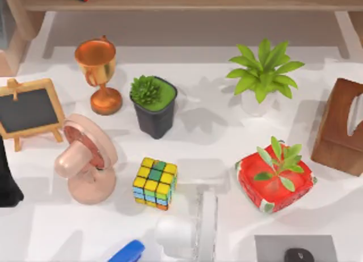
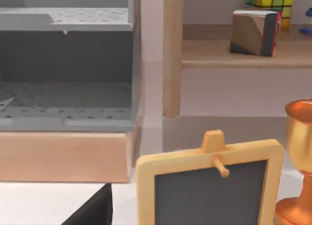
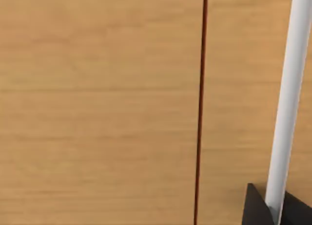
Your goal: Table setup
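Succulent [image 1: 146, 89] in black pot [image 1: 155, 118], sprout [image 1: 279, 161] in red planter [image 1: 274, 188]

Upright copper trophy [image 1: 100, 74], black-potted succulent [image 1: 153, 105] beside

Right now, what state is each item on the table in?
Trophy cup: upright.
Chalkboard easel: standing, blank.
Pink fan: upright.
Black succulent pot: upright.
Rubik's cube: flat, scrambled.
Red planter: upright.
White-potted plant: upright.
Wooden tissue box: upright.
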Controlling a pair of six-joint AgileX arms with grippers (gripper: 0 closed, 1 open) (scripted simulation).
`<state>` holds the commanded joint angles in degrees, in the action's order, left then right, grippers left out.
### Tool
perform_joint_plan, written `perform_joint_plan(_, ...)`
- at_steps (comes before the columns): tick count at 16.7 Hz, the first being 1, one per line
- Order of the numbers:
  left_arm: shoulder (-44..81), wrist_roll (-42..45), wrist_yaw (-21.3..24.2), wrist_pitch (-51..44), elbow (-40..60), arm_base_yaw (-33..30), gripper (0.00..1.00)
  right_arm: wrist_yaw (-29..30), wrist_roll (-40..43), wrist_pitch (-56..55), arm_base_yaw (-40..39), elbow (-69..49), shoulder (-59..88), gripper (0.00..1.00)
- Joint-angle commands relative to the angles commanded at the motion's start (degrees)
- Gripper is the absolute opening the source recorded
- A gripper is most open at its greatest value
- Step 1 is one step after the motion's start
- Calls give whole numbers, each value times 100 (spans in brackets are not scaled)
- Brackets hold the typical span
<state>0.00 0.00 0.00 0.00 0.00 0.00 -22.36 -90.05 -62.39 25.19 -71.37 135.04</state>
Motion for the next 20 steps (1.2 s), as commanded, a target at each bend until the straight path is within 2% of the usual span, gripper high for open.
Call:
perform_joint_plan(1,0,0,0,0,0,0,100,0,0,0,0,0,0,0)
perform_joint_plan(14,0,0,0,0,0,0,100,0,0,0,0,0,0,98)
perform_joint_plan(20,0,0,0,0,0,0,100,0,0,0,0,0,0,100)
